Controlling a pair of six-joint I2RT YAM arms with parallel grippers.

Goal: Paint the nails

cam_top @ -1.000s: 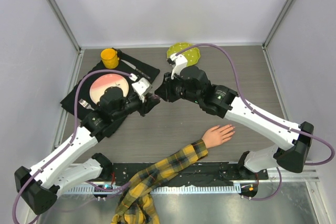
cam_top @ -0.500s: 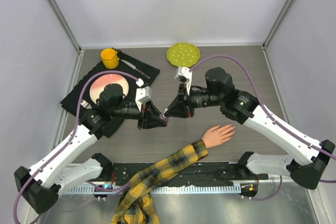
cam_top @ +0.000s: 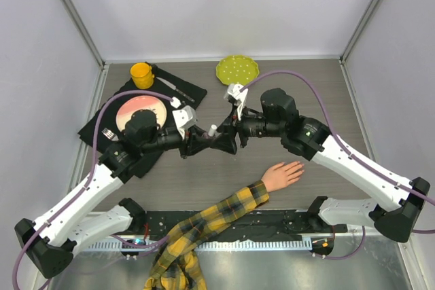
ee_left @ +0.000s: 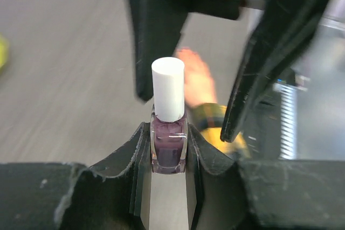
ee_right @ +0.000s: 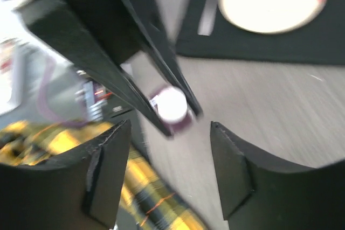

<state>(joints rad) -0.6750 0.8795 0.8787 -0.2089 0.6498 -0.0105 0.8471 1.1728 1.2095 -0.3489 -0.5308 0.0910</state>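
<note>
A small bottle (ee_left: 168,146) of purple polish with a white cap (ee_left: 168,87) stands upright between the fingers of my left gripper (ee_left: 168,133), which is shut on its glass body. In the top view the bottle (cam_top: 213,130) hangs above mid-table in my left gripper (cam_top: 207,142). My right gripper (cam_top: 224,142) faces it, open, its fingers either side of the cap and apart from it. In the right wrist view the right gripper (ee_right: 170,127) is wide open at the bottle's cap. The mannequin hand (cam_top: 282,173) lies palm down with a plaid sleeve (cam_top: 204,225); its nails (cam_top: 300,164) are too small to make out.
A black mat (cam_top: 187,93) at the back left carries a pink-and-white plate (cam_top: 136,110), a knife (cam_top: 173,88) and a fork (cam_top: 109,134). A yellow cup (cam_top: 141,74) stands at its far corner. A green plate (cam_top: 237,68) sits at the back centre.
My right gripper has gone from shut to open beside the bottle's cap. Both arms have moved a little over the middle of the table, and the left has tipped the bottle up.
</note>
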